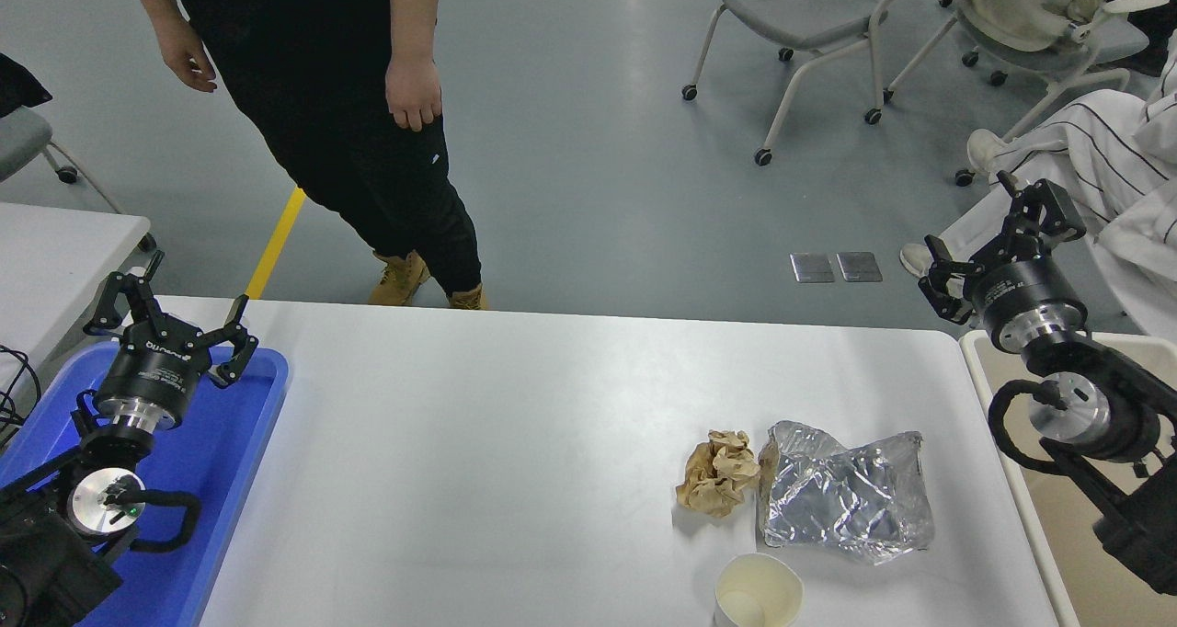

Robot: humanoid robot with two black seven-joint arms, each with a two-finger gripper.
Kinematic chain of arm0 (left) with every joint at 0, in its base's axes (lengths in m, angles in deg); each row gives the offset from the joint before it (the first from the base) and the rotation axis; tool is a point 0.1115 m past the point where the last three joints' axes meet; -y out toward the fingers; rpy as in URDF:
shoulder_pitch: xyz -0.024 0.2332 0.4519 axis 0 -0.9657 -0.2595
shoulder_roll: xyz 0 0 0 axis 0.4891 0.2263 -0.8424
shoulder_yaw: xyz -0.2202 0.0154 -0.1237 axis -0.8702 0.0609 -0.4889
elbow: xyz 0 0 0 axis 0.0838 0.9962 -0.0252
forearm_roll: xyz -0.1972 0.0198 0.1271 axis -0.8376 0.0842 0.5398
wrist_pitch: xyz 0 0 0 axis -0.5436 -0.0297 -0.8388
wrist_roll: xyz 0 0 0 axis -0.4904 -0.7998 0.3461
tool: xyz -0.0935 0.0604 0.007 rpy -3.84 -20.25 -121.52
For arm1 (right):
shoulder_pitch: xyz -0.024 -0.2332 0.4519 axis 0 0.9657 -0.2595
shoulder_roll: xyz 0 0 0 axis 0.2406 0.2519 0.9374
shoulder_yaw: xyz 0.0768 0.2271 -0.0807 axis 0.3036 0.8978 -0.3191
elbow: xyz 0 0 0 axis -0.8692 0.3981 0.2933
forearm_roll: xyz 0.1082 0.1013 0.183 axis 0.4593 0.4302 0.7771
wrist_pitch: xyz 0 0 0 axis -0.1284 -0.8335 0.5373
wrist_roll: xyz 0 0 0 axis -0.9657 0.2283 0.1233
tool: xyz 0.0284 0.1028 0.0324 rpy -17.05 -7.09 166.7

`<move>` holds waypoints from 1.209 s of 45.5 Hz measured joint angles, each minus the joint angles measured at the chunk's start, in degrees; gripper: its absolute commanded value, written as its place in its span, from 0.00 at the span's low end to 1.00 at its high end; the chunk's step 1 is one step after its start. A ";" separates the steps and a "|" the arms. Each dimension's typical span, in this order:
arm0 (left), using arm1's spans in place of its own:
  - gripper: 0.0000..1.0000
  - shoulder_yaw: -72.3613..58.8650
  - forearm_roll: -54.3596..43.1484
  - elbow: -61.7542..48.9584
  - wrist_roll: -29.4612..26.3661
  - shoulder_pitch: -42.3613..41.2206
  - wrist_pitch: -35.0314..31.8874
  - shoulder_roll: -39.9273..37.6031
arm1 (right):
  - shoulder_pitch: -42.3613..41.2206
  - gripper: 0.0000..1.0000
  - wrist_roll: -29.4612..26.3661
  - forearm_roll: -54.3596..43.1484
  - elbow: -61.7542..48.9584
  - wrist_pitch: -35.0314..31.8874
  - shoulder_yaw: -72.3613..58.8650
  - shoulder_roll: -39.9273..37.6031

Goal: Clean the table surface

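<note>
Tabletop (pixel 515 443): glossy white, filling the lower middle of the frame.
Crumpled brown paper (pixel 718 473): lower right of centre, touching the silver foil bag (pixel 844 498) to its right.
Paper cup (pixel 758 592): upright at the bottom edge, just below the bag.
Blue tray (pixel 230 480): lower left, on the tabletop's left end.
Left tool (pixel 173 331): above the blue tray, fingers spread, empty.
Right tool (pixel 998 233): right edge, past the tabletop's far right corner, fingers spread, empty.
Beige bin (pixel 1057 517): lower right, beside the tabletop.
Person (pixel 349 131): standing, upper left, beyond the far edge.
</note>
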 measured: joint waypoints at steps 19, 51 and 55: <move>1.00 -0.05 0.00 0.01 0.01 0.00 0.00 -0.03 | 0.06 1.00 0.00 0.00 0.02 0.00 0.07 0.13; 1.00 -0.01 0.00 0.00 0.00 0.00 0.00 0.00 | -2.14 1.00 -0.41 -0.04 -0.21 -0.18 -2.11 0.01; 1.00 -0.01 0.00 0.00 0.00 0.00 0.00 0.00 | -2.67 1.00 -0.45 -0.07 -0.31 -0.19 -2.53 0.04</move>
